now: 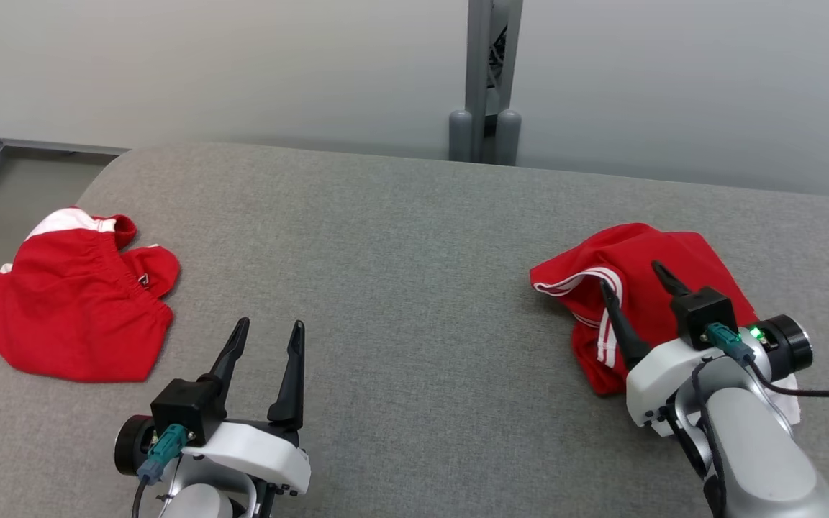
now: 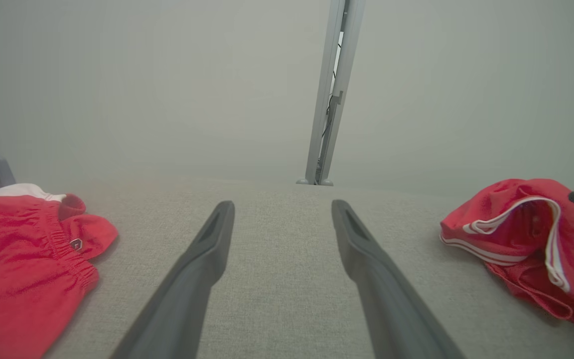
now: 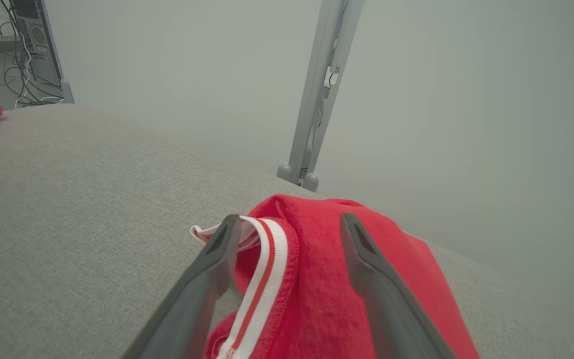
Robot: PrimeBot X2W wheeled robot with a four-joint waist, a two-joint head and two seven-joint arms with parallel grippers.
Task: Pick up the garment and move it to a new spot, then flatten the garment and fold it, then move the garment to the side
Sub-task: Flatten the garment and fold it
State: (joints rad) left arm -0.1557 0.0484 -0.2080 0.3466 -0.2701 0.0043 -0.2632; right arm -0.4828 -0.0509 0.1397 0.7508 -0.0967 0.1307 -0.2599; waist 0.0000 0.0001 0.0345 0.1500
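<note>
On the grey fabric surface [image 1: 414,237], the crumpled red white-striped garment [image 1: 637,248] lies at right-centre of the head view beneath your right hand [image 1: 630,275], spread and empty; close shallow and you may pinch one loose layer, so it slips.

We see that the left gripper [image 1: 270,322] and the right gripper [image 1: 630,273] have long dark fingers [image 1: 288,374], white housings [image 1: 256,450] with small screws [image 1: 646,415], teal plugs [image 1: 727,342] and black cables [image 1: 817,393].
</note>
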